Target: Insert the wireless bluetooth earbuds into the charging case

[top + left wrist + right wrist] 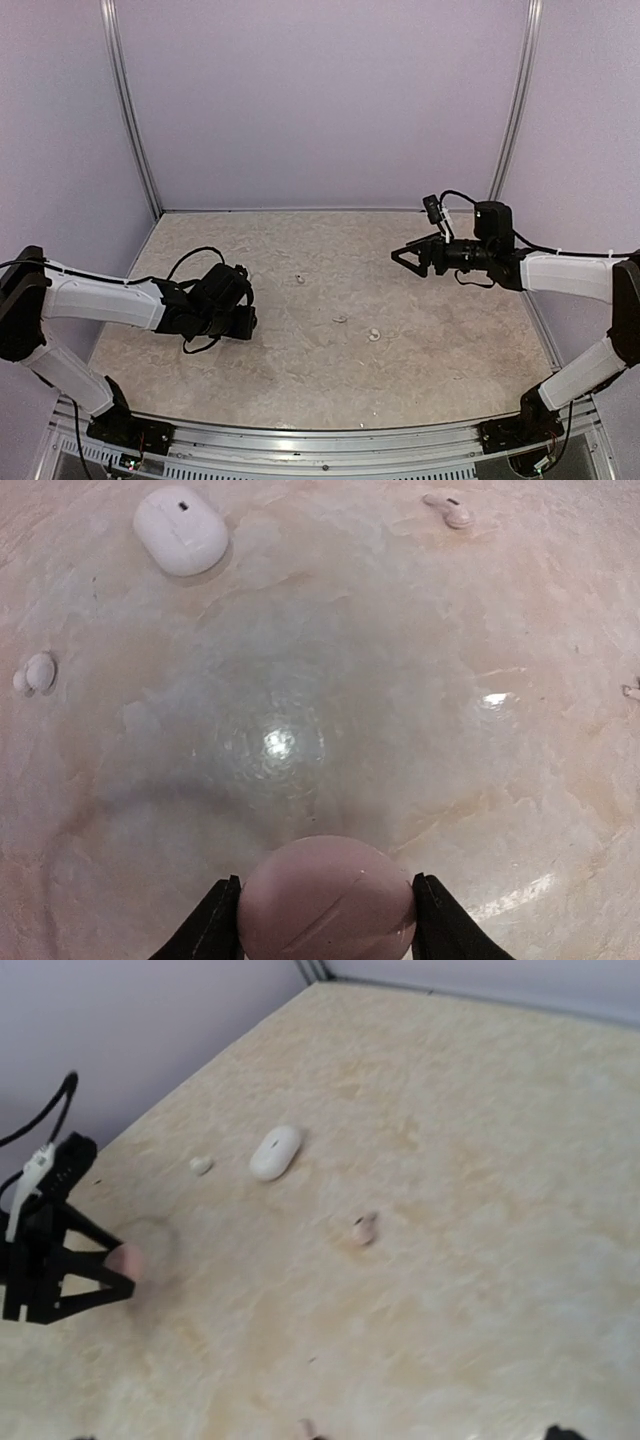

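Note:
My left gripper (326, 882) is shut on a pink pebble-shaped charging case (328, 920), with a black finger pressed against each side. The top view shows it low over the table's left part (246, 322). A white charging case (180, 530) lies ahead to the left, and the right wrist view shows it too (275, 1152). A whitish earbud (36, 672) lies left of the held case. A pinkish earbud (450, 510) lies far ahead on the right, also in the right wrist view (363, 1228). My right gripper (400, 256) hovers open above the table's right part, holding nothing.
Lilac walls close in the marbled table (440, 380) at the back and on both sides. A metal rail (330, 440) runs along the near edge between the two arm bases. In the top view a small pale piece (374, 334) lies mid-table between the arms.

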`<move>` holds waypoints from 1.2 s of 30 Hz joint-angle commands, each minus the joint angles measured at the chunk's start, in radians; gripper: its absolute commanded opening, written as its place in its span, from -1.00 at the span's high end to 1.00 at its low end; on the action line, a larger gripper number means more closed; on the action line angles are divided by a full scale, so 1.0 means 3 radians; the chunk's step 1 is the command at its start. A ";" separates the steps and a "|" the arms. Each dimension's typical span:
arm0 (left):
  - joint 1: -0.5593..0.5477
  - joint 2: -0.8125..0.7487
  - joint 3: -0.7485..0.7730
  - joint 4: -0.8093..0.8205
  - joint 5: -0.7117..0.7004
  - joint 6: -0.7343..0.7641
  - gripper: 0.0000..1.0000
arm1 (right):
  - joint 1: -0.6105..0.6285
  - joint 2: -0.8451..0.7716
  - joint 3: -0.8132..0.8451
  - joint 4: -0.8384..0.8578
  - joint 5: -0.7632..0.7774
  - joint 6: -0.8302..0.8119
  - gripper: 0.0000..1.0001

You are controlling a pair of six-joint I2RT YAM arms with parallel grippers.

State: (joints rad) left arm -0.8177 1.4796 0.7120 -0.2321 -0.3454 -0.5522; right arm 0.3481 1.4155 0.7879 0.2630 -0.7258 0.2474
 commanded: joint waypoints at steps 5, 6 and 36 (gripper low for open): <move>-0.0692 -0.0362 0.0154 0.0940 -0.0424 0.0778 0.08 | 0.0322 -0.0093 0.0002 -0.0099 -0.0097 0.0371 -0.88; -0.0755 -0.0415 0.0137 0.1050 -0.0432 0.0863 0.09 | 0.0375 -0.0084 0.0017 -0.0095 -0.0085 0.0411 -0.87; -0.1872 -0.0215 0.0119 0.2111 -0.1228 0.2602 0.19 | 0.1514 0.0267 0.0591 -0.0149 -0.0036 0.0718 -0.53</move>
State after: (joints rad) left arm -1.3598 1.3960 0.7353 0.3550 -0.6651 0.1829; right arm 0.7689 1.4704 0.9405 0.2295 -0.7197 0.4530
